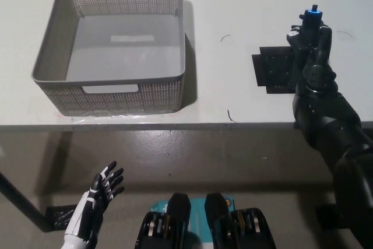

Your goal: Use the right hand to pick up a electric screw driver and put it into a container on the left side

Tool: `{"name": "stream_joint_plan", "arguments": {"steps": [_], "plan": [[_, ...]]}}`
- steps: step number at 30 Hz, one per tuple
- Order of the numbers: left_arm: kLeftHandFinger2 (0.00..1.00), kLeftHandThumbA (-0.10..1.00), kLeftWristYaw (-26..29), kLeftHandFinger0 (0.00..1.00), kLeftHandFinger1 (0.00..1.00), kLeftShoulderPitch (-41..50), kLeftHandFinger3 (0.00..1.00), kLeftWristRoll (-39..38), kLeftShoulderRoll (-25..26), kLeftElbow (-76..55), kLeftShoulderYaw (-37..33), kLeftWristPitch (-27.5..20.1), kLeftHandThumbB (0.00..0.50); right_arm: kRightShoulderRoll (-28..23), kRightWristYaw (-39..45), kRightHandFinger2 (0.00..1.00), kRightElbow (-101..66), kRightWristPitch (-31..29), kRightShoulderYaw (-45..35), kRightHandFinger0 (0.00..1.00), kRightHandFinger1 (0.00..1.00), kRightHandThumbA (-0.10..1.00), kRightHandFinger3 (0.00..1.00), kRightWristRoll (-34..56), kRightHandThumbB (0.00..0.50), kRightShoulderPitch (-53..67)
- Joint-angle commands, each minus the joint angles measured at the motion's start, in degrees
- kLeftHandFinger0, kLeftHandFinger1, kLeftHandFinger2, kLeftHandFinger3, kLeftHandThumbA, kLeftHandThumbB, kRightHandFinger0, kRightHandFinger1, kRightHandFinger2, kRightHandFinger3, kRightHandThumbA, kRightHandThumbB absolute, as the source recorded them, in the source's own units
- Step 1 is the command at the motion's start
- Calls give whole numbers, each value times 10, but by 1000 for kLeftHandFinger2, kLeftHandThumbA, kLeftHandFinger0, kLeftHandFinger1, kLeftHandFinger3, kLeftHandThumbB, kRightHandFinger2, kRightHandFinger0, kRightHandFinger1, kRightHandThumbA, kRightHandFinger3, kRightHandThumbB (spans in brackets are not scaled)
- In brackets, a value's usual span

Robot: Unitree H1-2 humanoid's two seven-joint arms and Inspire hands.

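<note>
The right robot hand (312, 42), black, is over the right part of the white worktop (233, 4), with its fingers wrapped around the electric screw driver (311, 21). The tool stands nearly upright in that grasp, its dark body mostly hidden by the fingers, and its top end shows a small blue ring just above the hand. Hand and tool sit at the right edge of a black mat (274, 71) that lies flat on the worktop; whether the tool's lower end touches the mat or is clear of it cannot be told from this steep angle. The black forearm runs from the hand down past the worktop's front edge toward the lower right. Well apart from all this, on the left part of the worktop, stands the container (111, 94), a grey perforated basket with cut-out handles in its near and far walls, and nothing can be seen inside it but a pale patch on its floor. The left robot hand (96, 199), white, hangs below the worktop's front edge at the lower left, above the floor, fingers spread and holding nothing
</note>
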Motion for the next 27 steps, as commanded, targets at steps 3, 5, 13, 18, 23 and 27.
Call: {"name": "stream_joint_plan", "arguments": {"steps": [3, 5, 13, 18, 23, 27], "plan": [[1000, 1000, -12, 1000, 1000, -3, 1000, -6, 10, -13, 0, -13, 55, 9, -19, 472, -52, -87, 21, 0, 10, -100, 459, -24, 143, -70], [1000, 1000, -11, 1000, 1000, -3, 1000, -5, 10, -10, 0, -15, 61, 15, -8, 521, -75, -103, 24, 0, 36, -100, 547, -24, 111, -74], [1000, 1000, -8, 1000, 1000, 1, 1000, -5, 9, -16, 1, -10, 60, 47, -22, 597, -223, -44, 60, 0, 142, -100, 642, -56, 141, -77], [1000, 1000, -8, 1000, 1000, 4, 1000, -1, 11, -18, 1, -7, 68, 70, -10, 595, -291, -18, 73, 0, 163, -100, 632, -62, 129, -79], [1000, 1000, -7, 1000, 1000, 1, 1000, -4, 9, -15, 1, -1, 105, 102, -10, 624, -308, 11, 78, 0, 195, -100, 675, -67, 131, -98], [1000, 1000, -7, 1000, 1000, 0, 1000, -1, 11, -16, 0, 5, 110, 127, -14, 521, -291, 32, 88, 0, 107, -100, 641, -78, 119, -120]]}}
